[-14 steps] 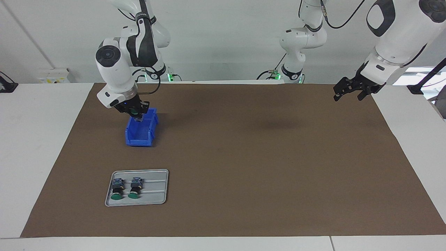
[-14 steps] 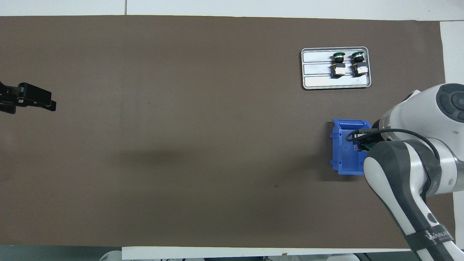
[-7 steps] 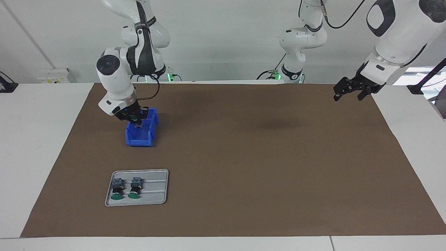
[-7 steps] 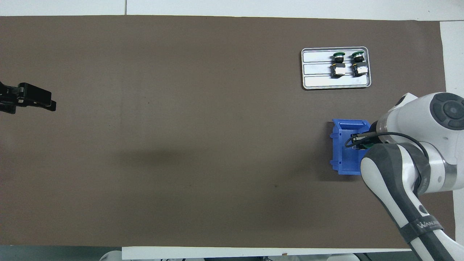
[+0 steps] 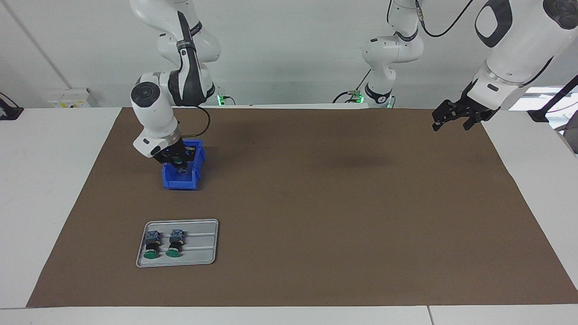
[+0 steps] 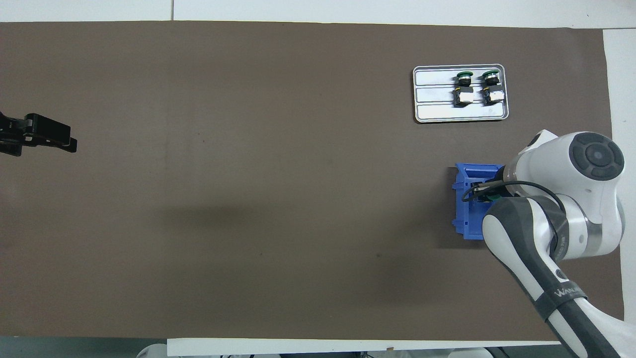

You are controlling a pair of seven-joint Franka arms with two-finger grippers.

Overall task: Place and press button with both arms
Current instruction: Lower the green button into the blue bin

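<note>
My right gripper (image 5: 179, 163) is down in the blue bin (image 5: 181, 181), shut on a button (image 5: 178, 159) whose green cap shows between the fingers. In the overhead view the arm covers most of the bin (image 6: 464, 219), and only a bit of the green cap (image 6: 489, 199) shows. Two more buttons (image 5: 151, 246) (image 5: 175, 243) lie on their sides on a grey tray (image 5: 203, 246), farther from the robots than the bin. My left gripper (image 5: 451, 123) waits open in the air over the mat at the left arm's end.
A brown mat (image 5: 338, 216) covers the table. The tray (image 6: 437, 113) with its two buttons (image 6: 464, 87) (image 6: 491, 85) is beside the mat's edge at the right arm's end. The left gripper (image 6: 67, 141) shows at the overhead view's edge.
My right gripper has come down with the button from over the bin's rim into the bin. The left arm has not moved.
</note>
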